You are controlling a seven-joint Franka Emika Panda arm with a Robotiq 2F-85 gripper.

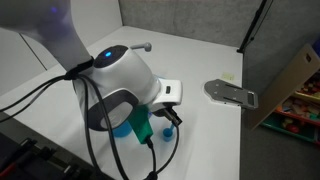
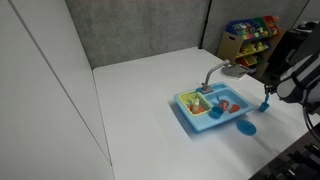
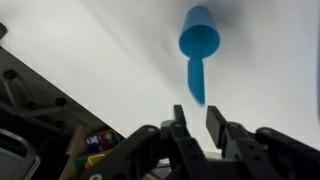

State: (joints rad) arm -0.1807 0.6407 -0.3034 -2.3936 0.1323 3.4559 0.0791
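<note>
A blue scoop (image 3: 200,38) with a short handle lies on the white table, with its round head away from me in the wrist view. My gripper (image 3: 196,110) is just short of the handle's end. Its two black fingers are apart with nothing between them. In an exterior view the scoop (image 2: 246,127) (image 2: 267,100) lies to the right of a blue toy sink (image 2: 188,112), and the gripper hovers beside and above the scoop. In an exterior view the gripper (image 1: 172,117) hangs low over the table, and the arm hides most of what is under it.
The toy sink holds small colourful items and has a grey faucet (image 2: 215,72). The faucet also shows in an exterior view (image 1: 230,92). A shelf with colourful bins (image 2: 250,35) stands behind the table. Grey panels wall the back. The table's edge is near the gripper.
</note>
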